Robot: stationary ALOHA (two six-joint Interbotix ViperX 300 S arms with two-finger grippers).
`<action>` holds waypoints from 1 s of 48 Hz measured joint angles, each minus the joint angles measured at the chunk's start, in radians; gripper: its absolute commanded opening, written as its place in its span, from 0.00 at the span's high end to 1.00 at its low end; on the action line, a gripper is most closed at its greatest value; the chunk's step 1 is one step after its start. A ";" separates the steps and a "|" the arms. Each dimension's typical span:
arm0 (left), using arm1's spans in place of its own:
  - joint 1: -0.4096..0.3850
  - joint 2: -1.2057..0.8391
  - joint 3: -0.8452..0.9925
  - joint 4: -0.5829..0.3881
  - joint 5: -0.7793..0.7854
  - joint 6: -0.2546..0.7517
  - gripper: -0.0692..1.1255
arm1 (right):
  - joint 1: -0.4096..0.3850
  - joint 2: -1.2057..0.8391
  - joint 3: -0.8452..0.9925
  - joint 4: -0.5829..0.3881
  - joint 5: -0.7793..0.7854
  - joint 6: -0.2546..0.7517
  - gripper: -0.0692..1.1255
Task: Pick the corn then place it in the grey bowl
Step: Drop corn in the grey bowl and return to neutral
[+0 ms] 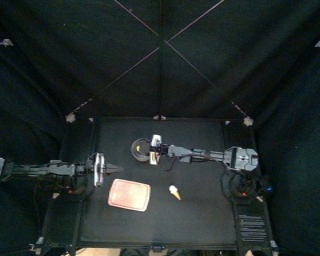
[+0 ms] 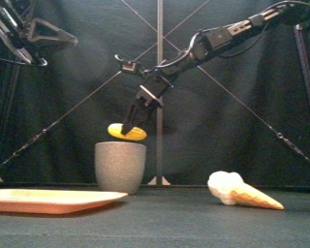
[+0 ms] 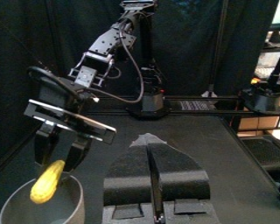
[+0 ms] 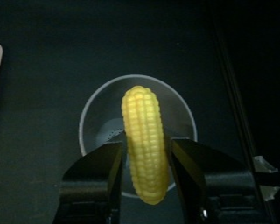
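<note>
Holding the corn (image 4: pixel 147 140) clamped in its jaws, the right gripper (image 2: pixel 136 114) is hanging just above the mouth of the grey bowl (image 2: pixel 120 167), toward the back edge of the desk (image 1: pixel 203 225), so opening should drop it inside; the left gripper (image 3: pixel 154 153), closed and empty, is resting near the left edge.

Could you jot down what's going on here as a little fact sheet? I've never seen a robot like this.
Held: corn, in the right pincer, jaws shut on it
Position: above the grey bowl, not yet inside
Left pincer: shut, resting at table's left
Also on table: pink tray, toy ice cream cone
</note>
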 measured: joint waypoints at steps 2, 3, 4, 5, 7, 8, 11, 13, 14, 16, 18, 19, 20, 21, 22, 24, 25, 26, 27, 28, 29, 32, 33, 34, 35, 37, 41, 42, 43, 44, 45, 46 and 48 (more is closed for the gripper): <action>0.000 0.000 -0.002 -0.002 0.000 0.000 0.88 | -0.002 0.009 -0.006 0.006 0.002 0.002 0.32; 0.000 0.000 0.000 0.000 0.000 0.000 0.88 | -0.002 0.014 -0.011 0.009 0.003 0.002 0.30; 0.000 0.000 0.000 -0.002 -0.002 0.000 0.88 | -0.002 0.017 -0.014 0.011 0.003 0.002 0.28; 0.000 0.000 0.000 -0.002 0.000 0.000 0.88 | -0.003 0.020 -0.017 0.015 0.003 0.002 0.27; 0.000 0.000 0.000 -0.002 -0.002 0.000 0.88 | -0.003 0.025 -0.020 0.018 0.006 0.002 0.24; 0.000 0.000 0.000 0.000 0.000 0.000 0.88 | -0.003 0.026 -0.020 0.020 0.008 0.000 0.22; 0.000 0.002 0.000 -0.002 0.000 0.000 0.88 | -0.003 0.026 -0.020 0.021 0.009 0.002 0.18; 0.000 0.000 0.000 -0.002 0.000 0.000 0.88 | -0.003 0.026 -0.020 0.023 0.009 0.002 0.15; 0.000 0.000 -0.002 -0.002 0.000 0.000 0.88 | -0.003 0.026 -0.020 0.026 0.009 0.003 0.14; 0.000 0.000 0.000 0.000 0.000 0.000 0.88 | -0.005 0.026 -0.020 0.031 0.009 0.003 0.11; 0.000 0.000 -0.002 0.000 0.000 0.000 0.88 | -0.003 0.026 -0.020 0.037 0.011 0.003 0.10; 0.000 0.000 0.000 0.000 0.000 0.000 0.88 | -0.003 0.026 -0.020 0.038 0.011 0.005 0.09; 0.000 0.000 -0.002 0.000 0.000 0.000 0.88 | -0.005 0.026 -0.020 0.040 0.011 0.005 0.09; 0.000 0.000 0.000 -0.002 0.000 0.000 0.88 | -0.005 0.026 -0.020 0.040 0.012 0.005 0.09; 0.000 0.000 0.000 -0.002 0.000 0.000 0.88 | -0.005 0.025 -0.020 0.040 0.015 0.005 0.09; 0.000 0.000 0.000 -0.002 0.000 -0.002 0.88 | -0.005 0.017 -0.020 0.038 0.020 0.005 0.09; 0.000 0.000 0.000 -0.002 0.000 0.000 0.88 | -0.003 0.012 -0.018 0.035 0.023 0.005 0.09; 0.000 0.000 0.000 -0.002 0.000 0.000 0.88 | -0.005 0.005 -0.017 0.035 0.025 0.005 0.09; 0.000 0.000 0.000 0.000 0.000 -0.002 0.88 | -0.005 -0.011 -0.012 0.032 0.026 0.005 0.09; 0.000 0.000 -0.002 0.000 0.000 0.000 0.88 | -0.005 -0.025 -0.006 0.032 0.028 0.005 0.09; 0.000 0.000 0.000 -0.002 0.000 0.000 0.88 | -0.003 -0.038 -0.002 0.032 0.028 0.005 0.09; 0.002 0.000 -0.002 -0.002 0.000 0.000 0.88 | -0.003 -0.086 0.014 0.031 0.028 0.005 0.09; 0.002 0.000 0.000 -0.002 -0.002 0.000 0.88 | -0.003 -0.103 0.021 0.032 0.028 0.009 0.09; 0.002 0.000 0.000 -0.002 0.000 0.000 0.88 | -0.003 -0.120 0.029 0.032 0.028 0.011 0.09; 0.003 0.000 -0.002 -0.002 0.000 0.000 0.88 | -0.002 -0.138 0.040 0.029 0.028 0.008 0.09; 0.005 0.000 -0.002 0.000 0.000 0.000 0.88 | -0.002 -0.172 0.057 0.031 0.028 0.008 0.09; 0.006 0.000 0.000 -0.002 0.000 -0.002 0.88 | 0.005 -0.247 0.114 0.032 0.023 0.012 0.09; 0.006 0.000 -0.002 -0.002 0.000 0.000 0.88 | 0.006 -0.268 0.133 0.032 0.020 0.021 0.09; 0.006 -0.002 -0.002 0.000 0.000 0.000 0.88 | 0.006 -0.293 0.155 0.034 0.017 0.023 0.09; 0.008 -0.002 0.000 0.000 0.000 0.000 0.88 | 0.009 -0.313 0.170 0.034 0.015 0.018 0.09; 0.008 -0.003 -0.002 -0.002 0.000 0.000 0.88 | 0.011 -0.334 0.190 0.032 0.011 0.018 0.09; 0.006 -0.003 -0.002 0.000 0.000 0.000 0.88 | 0.012 -0.359 0.212 0.035 0.009 0.020 0.09; 0.008 -0.005 -0.002 0.000 0.000 0.000 0.88 | 0.015 -0.402 0.250 0.038 0.003 0.026 0.09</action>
